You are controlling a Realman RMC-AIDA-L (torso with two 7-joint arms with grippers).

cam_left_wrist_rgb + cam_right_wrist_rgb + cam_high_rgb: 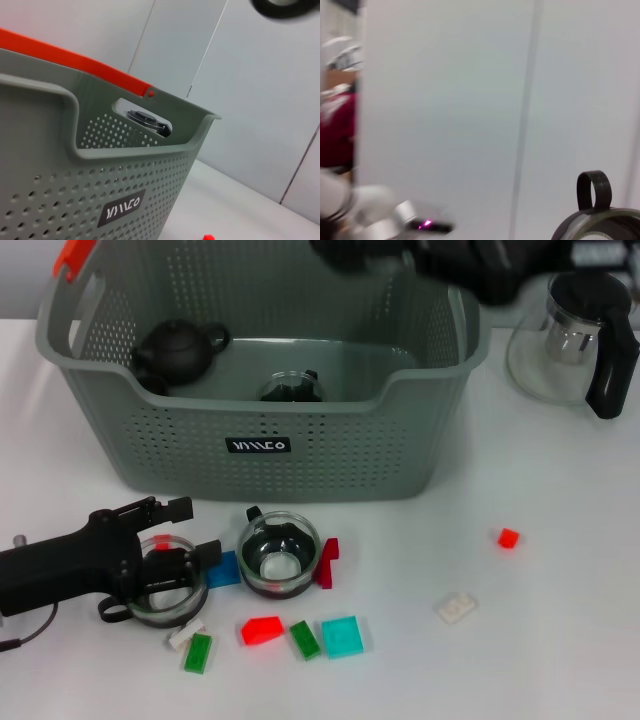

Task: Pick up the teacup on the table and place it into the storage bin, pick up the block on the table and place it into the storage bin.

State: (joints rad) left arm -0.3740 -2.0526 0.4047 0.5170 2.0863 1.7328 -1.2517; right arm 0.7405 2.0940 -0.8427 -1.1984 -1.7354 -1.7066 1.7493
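On the white surface (560, 640) before the storage bin (330, 455), my left gripper (175, 540) has open fingers above a teacup (165, 585); I'd close on empty air over its rim.

Blocks (262, 630) and teacup (279, 556) crowd left tool (182, 542).

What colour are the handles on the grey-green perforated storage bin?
Orange-red handles on the storage bin, clearest in the left wrist view.
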